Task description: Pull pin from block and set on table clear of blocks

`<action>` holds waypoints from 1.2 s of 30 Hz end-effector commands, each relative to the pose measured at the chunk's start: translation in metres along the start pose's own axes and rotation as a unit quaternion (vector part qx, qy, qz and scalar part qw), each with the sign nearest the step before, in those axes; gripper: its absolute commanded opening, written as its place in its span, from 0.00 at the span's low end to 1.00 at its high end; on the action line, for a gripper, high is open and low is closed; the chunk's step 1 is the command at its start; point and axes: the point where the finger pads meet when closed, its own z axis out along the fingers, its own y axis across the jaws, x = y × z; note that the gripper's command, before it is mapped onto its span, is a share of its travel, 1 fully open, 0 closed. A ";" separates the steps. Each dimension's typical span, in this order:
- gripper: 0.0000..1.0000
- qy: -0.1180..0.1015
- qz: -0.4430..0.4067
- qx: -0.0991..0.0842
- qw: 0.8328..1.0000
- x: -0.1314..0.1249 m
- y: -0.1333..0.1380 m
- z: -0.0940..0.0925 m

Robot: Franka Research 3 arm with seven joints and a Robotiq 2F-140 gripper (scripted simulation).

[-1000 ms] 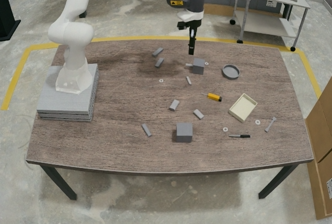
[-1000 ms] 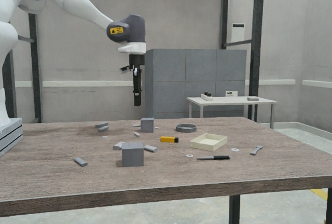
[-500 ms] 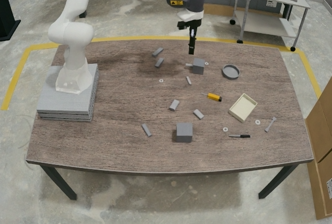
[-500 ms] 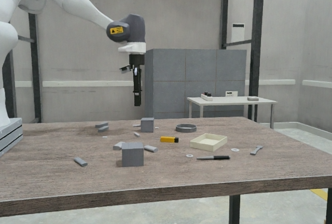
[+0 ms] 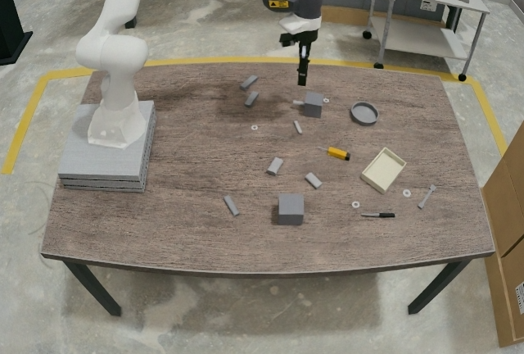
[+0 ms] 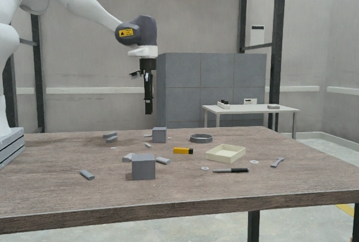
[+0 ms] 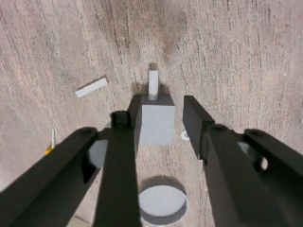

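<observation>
A small grey block (image 5: pixel 313 104) stands on the far middle of the table, with a short light-grey pin (image 5: pixel 298 102) sticking out sideways from its left face. Both also show in the exterior view, the block (image 6: pixel 159 134) and the pin (image 6: pixel 147 135). My gripper (image 5: pixel 302 81) (image 6: pixel 148 112) hangs pointing down well above the block, over its pin side. In the wrist view the fingers stand partly apart with nothing between them, and the block (image 7: pixel 157 124) and pin (image 7: pixel 153 85) lie below, between the fingertips.
A larger grey block (image 5: pixel 291 209) stands near the front. A round grey dish (image 5: pixel 364 113), a cream tray (image 5: pixel 382 170), a yellow tool (image 5: pixel 338 153), a marker (image 5: pixel 377 215), several loose grey bars such as one (image 5: pixel 297 126) and washers lie scattered around.
</observation>
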 end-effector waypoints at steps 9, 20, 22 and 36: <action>0.33 0.005 -0.013 0.002 1.000 0.004 0.002 0.000; 0.33 0.012 -0.034 0.005 0.999 0.010 0.006 -0.002; 0.33 0.012 -0.037 0.005 0.999 0.010 0.007 -0.002; 0.33 0.014 -0.048 0.005 0.999 0.012 0.010 -0.004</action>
